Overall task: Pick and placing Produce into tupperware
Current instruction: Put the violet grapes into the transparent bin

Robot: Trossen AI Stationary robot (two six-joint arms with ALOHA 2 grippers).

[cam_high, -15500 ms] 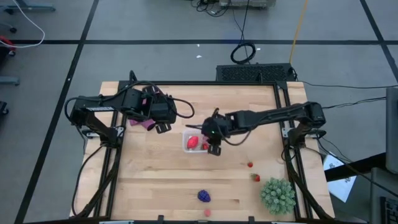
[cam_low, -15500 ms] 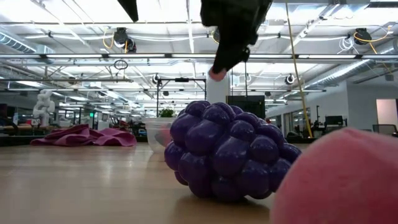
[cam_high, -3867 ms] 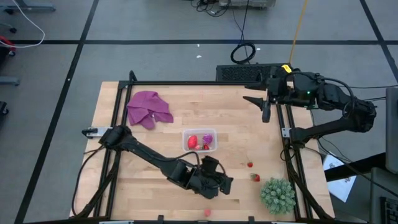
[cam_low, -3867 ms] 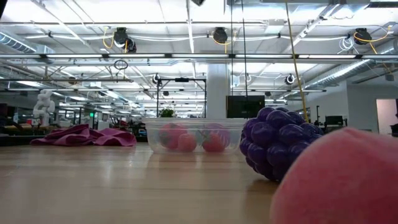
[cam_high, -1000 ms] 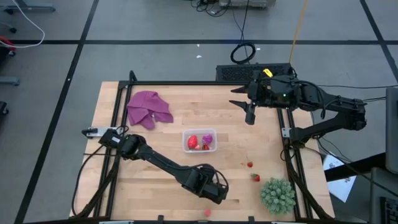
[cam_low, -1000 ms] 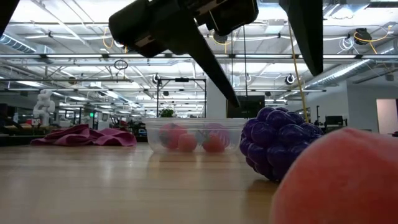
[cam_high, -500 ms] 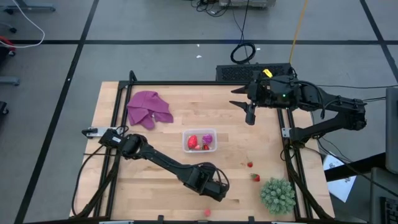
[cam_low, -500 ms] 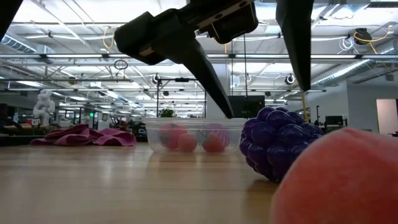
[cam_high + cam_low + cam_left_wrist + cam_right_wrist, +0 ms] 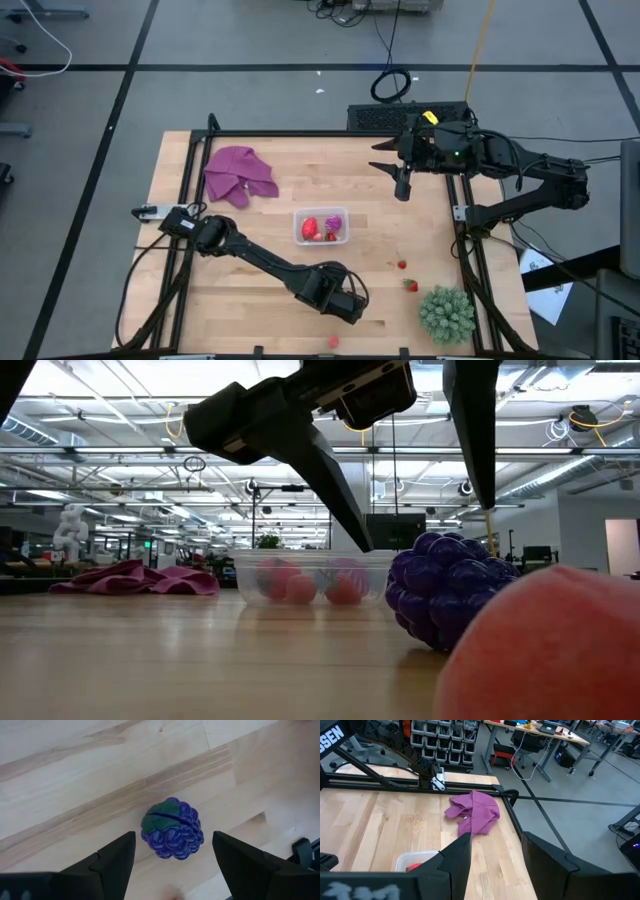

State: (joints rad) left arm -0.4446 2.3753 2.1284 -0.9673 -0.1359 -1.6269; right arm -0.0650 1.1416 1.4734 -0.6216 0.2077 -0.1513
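Observation:
My left gripper (image 9: 173, 835) is open and points down over the dark blue-purple grape cluster (image 9: 172, 829), one finger on each side of it. In the low view its fingertips (image 9: 365, 543) hang just above the cluster (image 9: 450, 600), which rests on the table. In the high view the gripper (image 9: 343, 303) hides it. The clear tupperware (image 9: 322, 226) sits mid-table with a red and a magenta fruit inside. Two small red fruits (image 9: 402, 264) (image 9: 411, 285) and a pale pink fruit (image 9: 333, 341) lie on the wood. My right gripper (image 9: 400, 181) waits open above the table's far right.
A purple cloth (image 9: 238, 175) lies near the far left corner. A green spiky plant (image 9: 446, 313) stands at the near right corner. The pink fruit (image 9: 550, 650) sits close to the near edge, just beside the grape cluster. Black rails frame the table.
My left gripper has moved far down and across to the grape cluster, its fingers staying apart. The grape cluster has shifted, but the other fruits and the tupperware have not moved.

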